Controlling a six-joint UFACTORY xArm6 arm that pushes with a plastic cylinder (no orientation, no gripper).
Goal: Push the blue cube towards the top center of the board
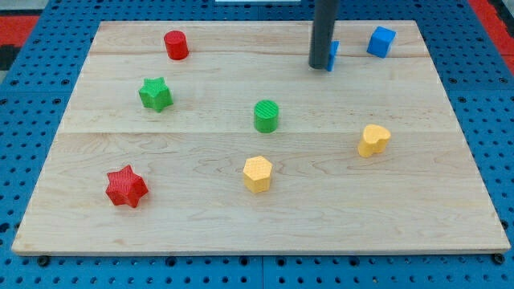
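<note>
Eight blocks sit on the wooden worktop [241,217]. The blue cube [381,41] stands near the top right corner, at about two o'clock from the board's middle. My tip [320,67] rests at nine o'clock from that cube, apart from it. A second blue block [332,54] lies between them, touching the rod's right side; the rod hides most of it, so its shape cannot be made out. There are no fingers here, only the rod, holding nothing, and its upper part is cut off by the view's top. A red cylinder [176,45] stands at eleven o'clock, a green star [156,94] at ten, a green cylinder [267,116] near the middle. A yellow heart-like block [373,140] lies at three o'clock, a yellow hexagon [258,173] at six, a red star [126,186] at eight.
</note>
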